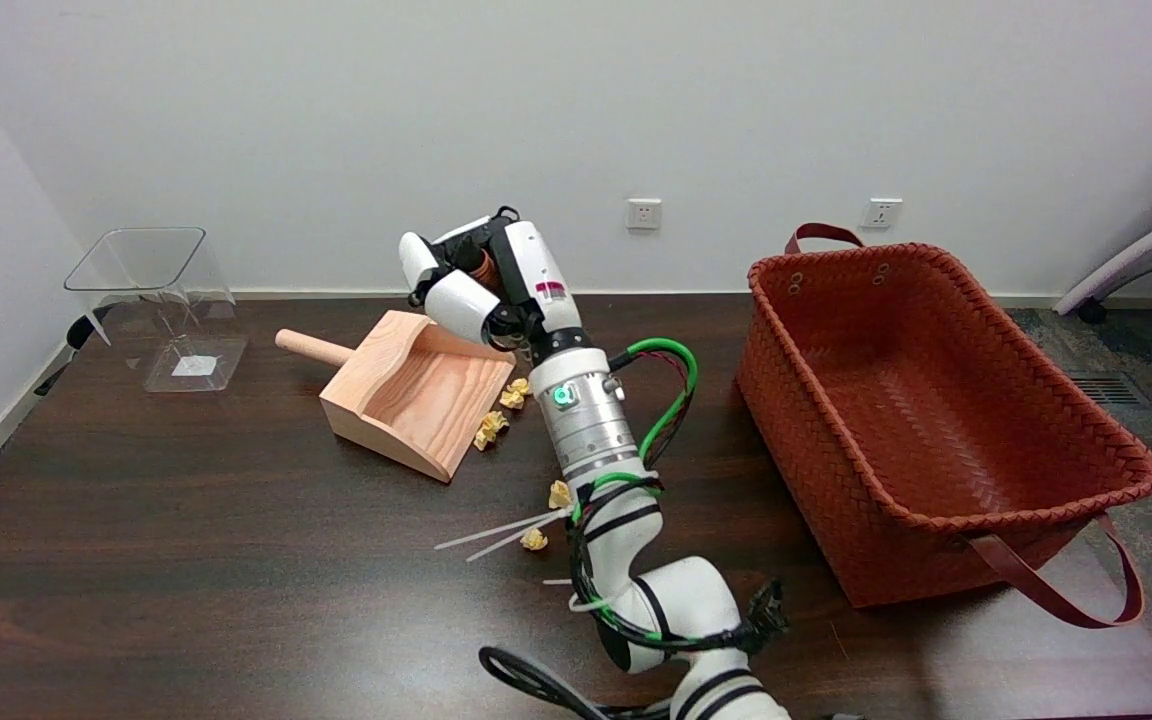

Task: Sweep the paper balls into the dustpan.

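White right arm (626, 560), black joint bands, silver wrist, green light, green cables; black-and-white hand (481, 280).

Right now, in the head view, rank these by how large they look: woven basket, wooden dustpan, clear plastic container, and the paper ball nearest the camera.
1. Woven basket, largest by far.
2. Wooden dustpan and clear plastic container: similar apparent size; the container sits farther back, so I won't rank them.
3. Paper ball, smallest.

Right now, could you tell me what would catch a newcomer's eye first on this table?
The large red woven basket fills the table's right side. In the middle, the white robot arm reaches up to the wooden dustpan, its right hand gripping something brown above the far edge. Small crumpled paper balls lie by the dustpan's open mouth and beside the arm.
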Tool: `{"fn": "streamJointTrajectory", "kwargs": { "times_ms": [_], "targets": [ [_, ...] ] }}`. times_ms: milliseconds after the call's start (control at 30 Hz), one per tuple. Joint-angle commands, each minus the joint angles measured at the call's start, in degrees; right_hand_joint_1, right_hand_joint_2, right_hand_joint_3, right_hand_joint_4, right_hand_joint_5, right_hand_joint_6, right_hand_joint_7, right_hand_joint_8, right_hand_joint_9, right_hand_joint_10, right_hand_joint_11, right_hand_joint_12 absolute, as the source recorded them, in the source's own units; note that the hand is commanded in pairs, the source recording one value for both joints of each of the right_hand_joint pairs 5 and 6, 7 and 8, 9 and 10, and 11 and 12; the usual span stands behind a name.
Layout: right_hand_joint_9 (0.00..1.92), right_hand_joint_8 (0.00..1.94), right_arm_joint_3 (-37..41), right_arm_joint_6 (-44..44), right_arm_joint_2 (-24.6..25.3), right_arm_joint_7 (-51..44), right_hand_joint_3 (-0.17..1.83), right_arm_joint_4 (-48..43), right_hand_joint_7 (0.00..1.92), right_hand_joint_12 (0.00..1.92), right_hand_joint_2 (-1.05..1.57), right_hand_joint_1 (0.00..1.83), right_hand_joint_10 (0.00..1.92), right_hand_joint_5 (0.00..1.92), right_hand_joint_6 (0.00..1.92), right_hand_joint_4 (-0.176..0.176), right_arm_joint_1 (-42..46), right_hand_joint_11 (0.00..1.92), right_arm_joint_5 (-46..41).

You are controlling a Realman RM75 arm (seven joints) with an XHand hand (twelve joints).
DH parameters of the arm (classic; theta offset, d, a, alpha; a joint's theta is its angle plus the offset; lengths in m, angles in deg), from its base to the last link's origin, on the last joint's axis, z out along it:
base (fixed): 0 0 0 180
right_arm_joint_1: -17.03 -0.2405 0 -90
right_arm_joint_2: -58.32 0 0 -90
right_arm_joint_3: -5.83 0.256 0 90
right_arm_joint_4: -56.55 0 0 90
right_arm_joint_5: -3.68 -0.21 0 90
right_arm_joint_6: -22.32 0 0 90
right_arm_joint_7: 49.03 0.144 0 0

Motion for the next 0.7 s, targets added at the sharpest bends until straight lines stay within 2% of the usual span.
{"fn": "streamJointTrajectory", "kwargs": {
  "times_ms": [33,233,400,700],
  "targets": [
    [1.92,1.92,5.2,-0.3,-1.7,3.6,1.02,15.1,1.92,1.92,1.57,1.06,1.92,1.92,1.92,0.0,-9.0,1.92,0.2],
    [1.92,1.92,6.8,-0.9,-2.0,3.2,1.05,20.7,1.92,1.92,1.57,1.05,1.92,1.92,1.92,0.0,-11.9,1.92,0.2],
    [1.92,1.92,9.2,-3.6,-1.9,3.2,1.07,29.0,1.92,1.92,1.57,1.04,1.92,1.92,1.92,0.0,-16.8,1.92,0.2],
    [1.92,1.92,17.2,-5.8,1.5,1.5,1.05,37.9,1.92,1.92,1.57,1.05,1.92,1.92,1.92,0.0,-24.6,1.92,0.2]
  ]
}}
